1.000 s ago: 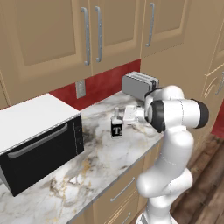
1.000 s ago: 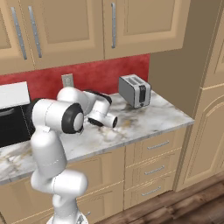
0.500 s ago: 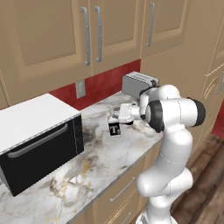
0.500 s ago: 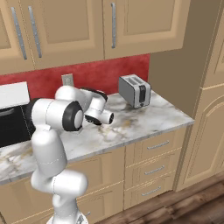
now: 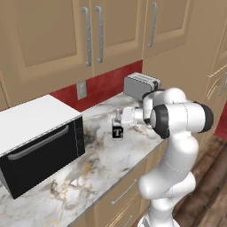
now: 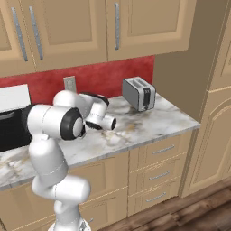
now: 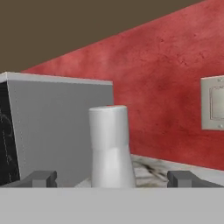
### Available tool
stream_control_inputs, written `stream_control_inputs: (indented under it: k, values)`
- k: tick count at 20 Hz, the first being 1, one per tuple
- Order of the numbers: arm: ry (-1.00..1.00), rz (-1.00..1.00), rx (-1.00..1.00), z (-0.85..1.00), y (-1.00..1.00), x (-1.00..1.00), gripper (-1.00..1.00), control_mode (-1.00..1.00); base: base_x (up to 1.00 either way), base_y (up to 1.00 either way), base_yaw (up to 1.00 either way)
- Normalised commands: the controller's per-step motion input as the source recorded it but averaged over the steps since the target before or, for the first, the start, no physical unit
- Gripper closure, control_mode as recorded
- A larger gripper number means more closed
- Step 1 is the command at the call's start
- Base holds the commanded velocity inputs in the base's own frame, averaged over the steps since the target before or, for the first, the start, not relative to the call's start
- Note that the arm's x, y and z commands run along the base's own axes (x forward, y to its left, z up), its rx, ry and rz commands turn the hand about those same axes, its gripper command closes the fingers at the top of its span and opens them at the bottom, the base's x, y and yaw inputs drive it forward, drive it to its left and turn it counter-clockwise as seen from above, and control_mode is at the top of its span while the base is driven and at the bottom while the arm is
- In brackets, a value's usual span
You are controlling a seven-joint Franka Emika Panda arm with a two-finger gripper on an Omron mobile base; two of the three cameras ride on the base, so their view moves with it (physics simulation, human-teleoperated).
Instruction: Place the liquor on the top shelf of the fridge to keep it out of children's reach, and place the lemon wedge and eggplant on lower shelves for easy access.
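- We see the liquor (image 5: 117,130): square-shouldered, pale, black label, pale cap (image 7: 110,146), upright on the veined marble counter (image 5: 102,168).
- Our gripper (image 7: 111,179) spreads wide, fingers flanking the neck, gripping nothing.

The microwave (image 5: 37,142) blocks the counter's (image 5: 111,164) left end and the toaster (image 5: 141,86) its back right corner; between them the liquor (image 5: 117,128) stands amid bare marble.

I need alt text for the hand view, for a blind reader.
The liquor bottle's pale cap and neck stand centred between the open gripper fingertips. Behind are a grey microwave, a red wall and a wall outlet.
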Motion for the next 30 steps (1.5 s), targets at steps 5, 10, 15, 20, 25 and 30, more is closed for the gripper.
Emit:
stream_control_inputs:
  k: [5,10,15,20,25,30]
  values:
    - [0.02,-0.02,-0.05,0.0,0.03,-0.05,-1.0,-1.0,0.0,0.0,0.0]
    - [0.03,-0.04,-0.06,0.0,0.19,0.05,-1.0,-1.0,0.0,0.0,0.0]
    - [0.02,-0.03,-0.04,0.0,0.12,0.07,1.0,-1.0,0.0,0.0,0.0]
    - [0.0,0.0,0.0,0.0,0.0,0.0,1.0,-1.0,0.0,0.0,0.0]
    - [0.0,0.0,0.0,0.0,0.0,-0.02,1.0,-1.0,0.0,0.0,0.0]
    - [0.11,-0.16,-0.01,0.55,0.0,-0.41,1.0,-1.0,0.0,0.0,0.0]
